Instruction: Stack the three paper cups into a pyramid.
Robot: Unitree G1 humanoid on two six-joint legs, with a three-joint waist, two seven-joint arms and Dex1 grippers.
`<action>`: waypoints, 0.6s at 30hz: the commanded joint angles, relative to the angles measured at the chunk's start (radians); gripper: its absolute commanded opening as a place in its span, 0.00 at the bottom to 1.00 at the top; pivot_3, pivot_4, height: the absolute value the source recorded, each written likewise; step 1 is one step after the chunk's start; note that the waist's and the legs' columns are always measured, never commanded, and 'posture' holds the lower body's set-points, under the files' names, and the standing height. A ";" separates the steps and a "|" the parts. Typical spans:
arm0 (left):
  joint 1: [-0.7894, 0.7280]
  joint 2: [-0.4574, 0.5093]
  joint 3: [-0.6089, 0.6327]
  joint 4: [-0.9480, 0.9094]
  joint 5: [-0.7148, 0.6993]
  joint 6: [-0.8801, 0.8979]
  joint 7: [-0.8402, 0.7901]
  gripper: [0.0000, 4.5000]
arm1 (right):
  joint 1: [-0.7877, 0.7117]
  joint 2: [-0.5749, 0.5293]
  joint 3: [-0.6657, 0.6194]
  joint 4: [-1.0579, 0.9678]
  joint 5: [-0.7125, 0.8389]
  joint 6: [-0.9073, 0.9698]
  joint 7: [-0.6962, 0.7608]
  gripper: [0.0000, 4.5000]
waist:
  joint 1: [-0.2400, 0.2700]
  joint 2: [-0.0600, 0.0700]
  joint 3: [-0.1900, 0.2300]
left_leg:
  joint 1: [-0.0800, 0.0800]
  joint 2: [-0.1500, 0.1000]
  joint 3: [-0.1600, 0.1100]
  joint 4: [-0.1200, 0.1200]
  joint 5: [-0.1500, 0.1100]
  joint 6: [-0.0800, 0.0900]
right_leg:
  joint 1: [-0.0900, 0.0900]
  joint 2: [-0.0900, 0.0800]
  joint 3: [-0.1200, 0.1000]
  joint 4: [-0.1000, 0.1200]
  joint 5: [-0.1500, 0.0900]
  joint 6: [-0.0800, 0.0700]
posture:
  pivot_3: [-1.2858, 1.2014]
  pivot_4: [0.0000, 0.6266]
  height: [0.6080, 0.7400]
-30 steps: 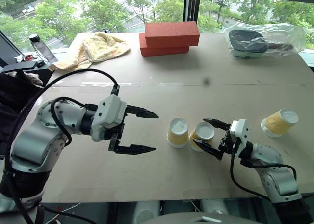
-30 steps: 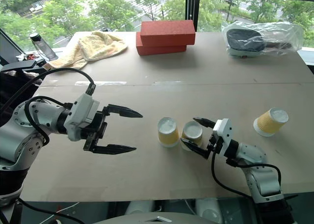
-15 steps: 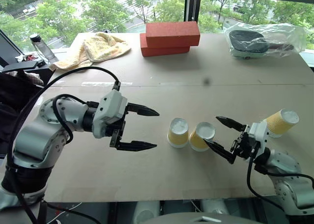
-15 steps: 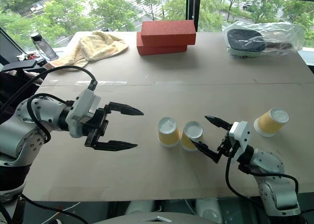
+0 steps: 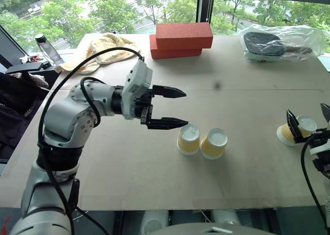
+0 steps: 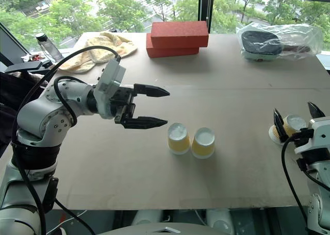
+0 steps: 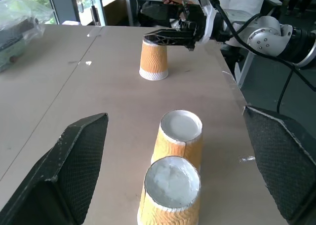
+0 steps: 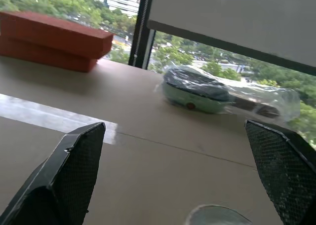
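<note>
Mid-desk (image 5: pixel 154 188): two inverted cups (image 5: pixel 201 141) touching; third cup (image 5: pixel 301 128) between wide right fingers (image 5: pixel 291 124); left fingers (image 5: pixel 166 123) wide, empty.

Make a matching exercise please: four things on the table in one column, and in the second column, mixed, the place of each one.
Things:
1. red bricks
2. yellow towel
3. pair of paper cups
4. single paper cup

Places:
A. near the table's right edge, between the fingers of the open right tool
B. far left corner of the table
C. middle of the table, side by side, upside down, just past the open left tool
D. far side of the table, stacked, near the middle

Pairs: 1-D, 2-B, 3-C, 4-A
</note>
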 commanded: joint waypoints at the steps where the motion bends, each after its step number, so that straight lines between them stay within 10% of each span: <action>1: -0.027 0.008 -0.010 -0.006 0.008 -0.001 -0.027 1.00 | -0.016 0.010 -0.034 0.031 0.027 0.047 -0.048 0.99 | -0.002 0.001 0.000 | 0.000 0.000 0.000 0.000 0.000 0.000 | 0.000 0.000 0.000 0.000 0.000 0.000 | 0.52 0.24 0.93; 17: 0.000 0.013 -0.008 -0.021 0.018 0.033 0.005 1.00 | -0.069 0.006 0.003 0.134 0.027 0.115 -0.042 0.99 | -0.001 0.002 0.000 | 0.000 0.000 0.000 0.000 0.000 0.000 | 0.000 0.000 0.001 0.000 0.000 0.000 | 0.52 0.24 0.93; 18: -0.001 0.014 -0.008 -0.017 0.021 0.033 0.008 1.00 | -0.068 0.001 0.007 0.135 0.018 0.105 -0.037 0.88 | -0.001 0.002 0.000 | 0.000 0.000 0.000 0.000 0.000 0.000 | 0.000 0.000 0.001 0.000 0.000 0.000 | 0.52 0.24 0.93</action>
